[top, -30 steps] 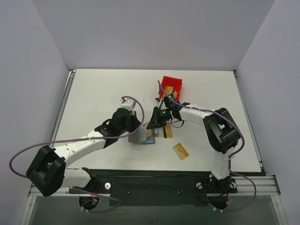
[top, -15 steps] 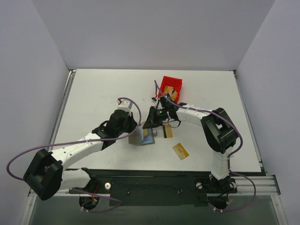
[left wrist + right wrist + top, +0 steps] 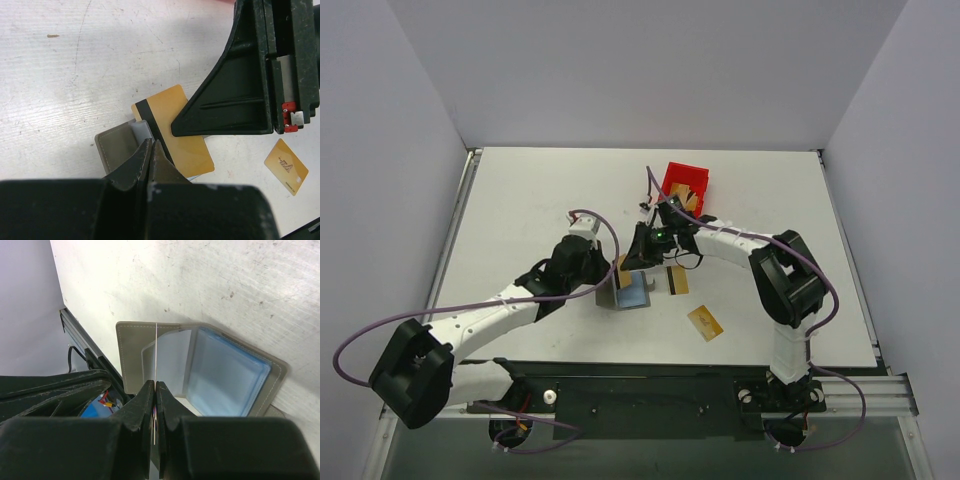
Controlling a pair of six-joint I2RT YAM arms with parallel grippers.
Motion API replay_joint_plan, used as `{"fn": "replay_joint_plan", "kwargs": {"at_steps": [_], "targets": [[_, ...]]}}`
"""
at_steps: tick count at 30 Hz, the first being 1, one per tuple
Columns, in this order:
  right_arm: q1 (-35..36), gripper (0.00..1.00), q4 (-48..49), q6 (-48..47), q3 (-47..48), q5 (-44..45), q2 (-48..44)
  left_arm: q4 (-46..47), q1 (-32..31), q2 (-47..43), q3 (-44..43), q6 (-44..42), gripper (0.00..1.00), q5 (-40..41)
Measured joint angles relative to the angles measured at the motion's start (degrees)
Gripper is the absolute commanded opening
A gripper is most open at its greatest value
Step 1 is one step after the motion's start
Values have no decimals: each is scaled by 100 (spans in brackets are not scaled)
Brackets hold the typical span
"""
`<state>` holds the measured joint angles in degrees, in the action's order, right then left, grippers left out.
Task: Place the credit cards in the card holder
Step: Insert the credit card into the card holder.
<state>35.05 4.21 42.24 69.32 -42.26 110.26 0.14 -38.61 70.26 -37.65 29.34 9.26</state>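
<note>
**Change since the previous second.** The right hand (image 3: 155,392) has moved a little over the open grey squarish card holder (image 3: 225,372), from its bluish side toward its flap. It has brought the gold-tan rectangular card with a black stripe (image 3: 186,150) along. The left arm's wrist has drawn back slightly from the holder. The holder itself has stayed put on the white counter (image 3: 520,220).

**Right hand.** The fingers are pressed together, pinching the striped card. The card's free edge points at the line where the holder's grey flap meets its bluish interior. Contact between the card and the holder cannot be confirmed.

**Left hand (image 3: 151,150).** The fingers are pressed together, with the tips at the holder's grey flap. Whether they nip the flap cannot be told.

**Other items.**
- A second gold-tan card (image 3: 675,281) lies flat just beside the holder, on the right arm's side.
- A third gold-tan card (image 3: 705,322) lies farther out on that side.
- A small red plastic bin (image 3: 684,185) stands well beyond the holder.
</note>
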Motion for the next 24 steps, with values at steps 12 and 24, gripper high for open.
{"fn": "replay_joint_plan", "kwargs": {"at_steps": [12, 24], "targets": [[258, 0, 66, 131, 81, -2, 328, -9, 85, -96, 31, -4, 0, 15], [291, 0, 181, 295, 74, 90, 684, 188, 109, 597, 109, 22, 0, -372]]}}
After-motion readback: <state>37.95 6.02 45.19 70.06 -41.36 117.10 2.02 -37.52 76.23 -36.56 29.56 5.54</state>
